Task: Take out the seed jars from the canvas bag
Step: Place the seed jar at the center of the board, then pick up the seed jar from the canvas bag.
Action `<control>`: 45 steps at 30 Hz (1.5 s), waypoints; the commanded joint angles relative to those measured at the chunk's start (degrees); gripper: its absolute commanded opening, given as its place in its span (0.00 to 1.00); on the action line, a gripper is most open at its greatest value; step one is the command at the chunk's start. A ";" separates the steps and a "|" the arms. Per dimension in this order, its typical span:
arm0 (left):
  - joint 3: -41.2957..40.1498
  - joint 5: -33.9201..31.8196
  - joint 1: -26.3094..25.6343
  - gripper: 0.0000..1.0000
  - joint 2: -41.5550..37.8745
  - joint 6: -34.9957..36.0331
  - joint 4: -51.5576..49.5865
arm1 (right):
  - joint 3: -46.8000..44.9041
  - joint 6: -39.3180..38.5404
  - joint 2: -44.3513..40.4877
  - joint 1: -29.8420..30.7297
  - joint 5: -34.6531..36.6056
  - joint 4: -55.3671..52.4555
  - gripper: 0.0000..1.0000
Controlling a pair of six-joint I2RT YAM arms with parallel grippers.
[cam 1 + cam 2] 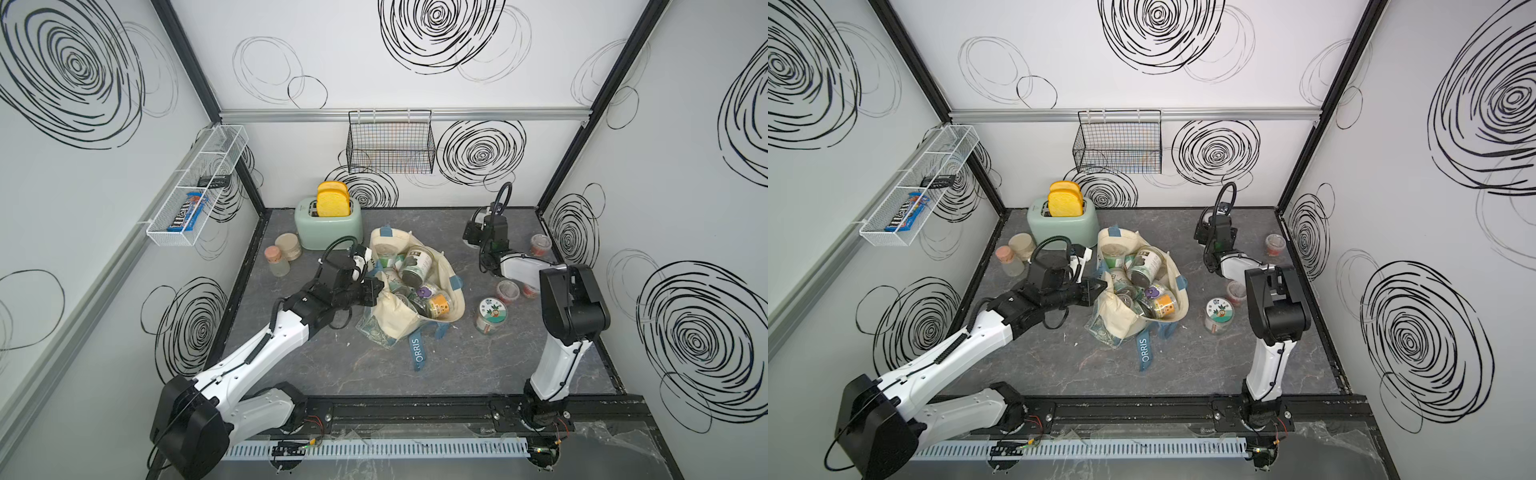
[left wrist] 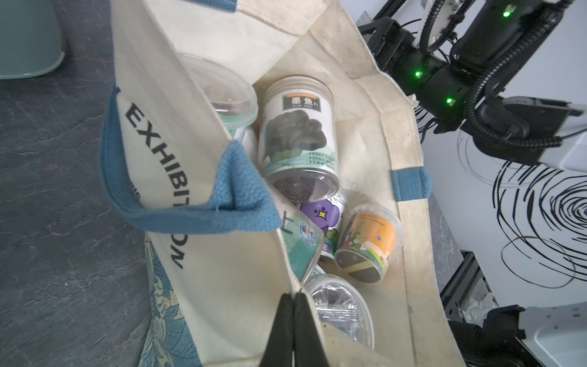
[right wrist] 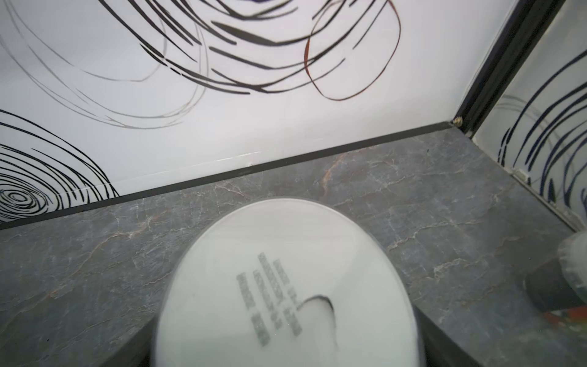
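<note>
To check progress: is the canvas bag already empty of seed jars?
No, in the left wrist view several seed jars lie inside the canvas bag.

My left pincer pinches the rim of the cream canvas bag, which sits slumped with its mouth gaping and its blue handles splayed. Just past the tips the seed jars lie heaped on their sides: a dark-leaf label, a purple label, an orange label. A clear lid sits right beside the tips. My right pincer clasps a white-topped jar. Behind that pincer, toward its arm's base, a cartoon-lidded jar and red-filled jars stand outside the bag.
</note>
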 commanded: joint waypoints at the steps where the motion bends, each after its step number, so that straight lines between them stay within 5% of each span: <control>1: -0.49 1.14 0.28 0.00 1.43 0.59 -2.98 | 1.08 3.83 1.69 0.10 1.38 3.77 0.77; 7: -0.51 1.21 0.46 0.00 1.43 0.75 -3.09 | 2.47 4.45 4.52 0.64 2.64 0.65 0.80; 11: -0.70 1.23 0.40 0.00 1.53 0.54 -2.72 | 3.38 4.44 5.16 0.85 2.33 -2.74 1.00; 16: -0.40 1.22 0.33 0.00 1.54 0.57 -3.01 | 4.68 4.15 3.99 1.41 2.78 -7.35 0.97; 25: -1.48 0.25 0.36 0.00 -0.12 0.62 -4.21 | 5.84 1.50 -11.02 1.35 -0.34 -21.00 0.97; 31: -2.94 -0.43 0.07 0.00 -1.56 0.60 -4.92 | 0.63 -1.44 -28.05 1.76 -14.69 -29.02 0.97; 35: -3.14 -1.03 -0.66 0.00 -2.24 0.24 -5.18 | -3.50 4.08 -39.20 5.76 -26.63 -32.30 0.97; 41: -2.34 -2.16 -2.76 0.00 -1.42 0.23 -5.52 | -4.27 17.86 -42.65 19.23 -35.77 -37.20 0.98; 45: -1.90 -2.72 -3.60 0.00 -1.89 -0.11 -5.70 | -7.35 26.53 -42.27 22.28 -35.09 -36.59 0.99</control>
